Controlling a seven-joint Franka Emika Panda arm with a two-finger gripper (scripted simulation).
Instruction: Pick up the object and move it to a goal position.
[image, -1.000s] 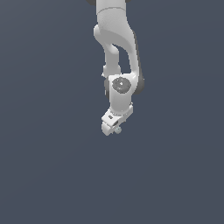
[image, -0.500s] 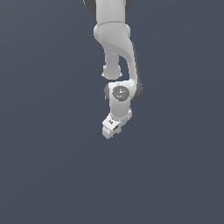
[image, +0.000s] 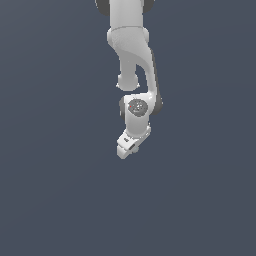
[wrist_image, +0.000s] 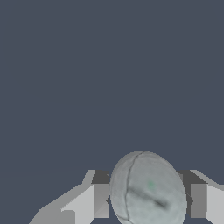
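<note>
Grey-green ball is held between the closed end effector fingers and has not been raised yet.

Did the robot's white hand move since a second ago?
Yes. In the exterior view the gripper has moved down the picture a little; with no fixed thing in view, the frame edges are the only guide. It holds the ball.
</note>
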